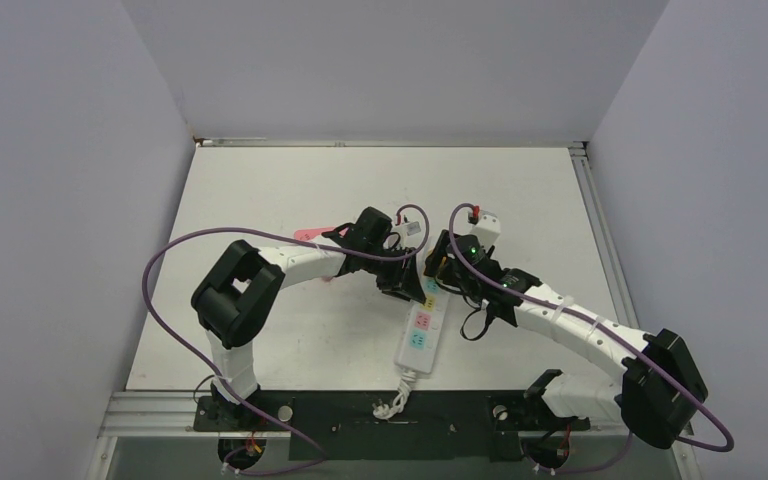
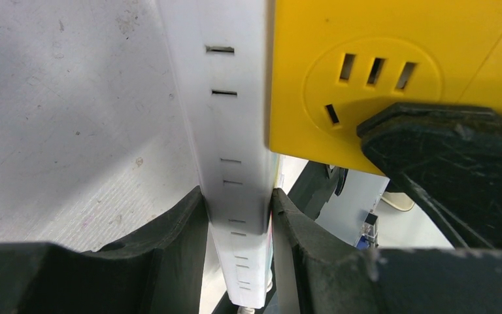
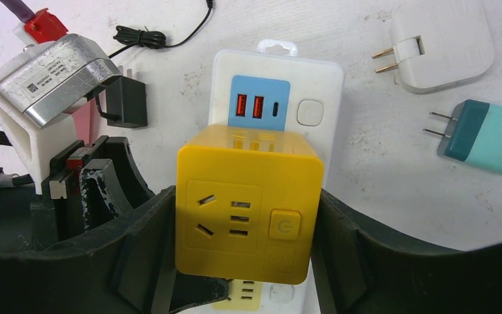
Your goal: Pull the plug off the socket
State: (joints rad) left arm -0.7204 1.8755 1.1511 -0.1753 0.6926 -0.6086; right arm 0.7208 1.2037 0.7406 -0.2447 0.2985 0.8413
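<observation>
Yellow cube plug [image 3: 248, 196] clamped in your right gripper [image 3: 245, 235], sitting on the socket [image 1: 419, 336], centre of the desk [image 1: 290, 190].
Your left gripper [image 2: 238, 226] pinches the socket's sides; hold firm, pull the plug straight off.

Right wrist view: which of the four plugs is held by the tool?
The yellow cube plug, clamped by the right tool over the socket. The white plug, teal plug and black plug lie loose on the table.

The yellow cube plug [image 3: 248, 209] sits against the long white socket [image 3: 314, 78].
</observation>
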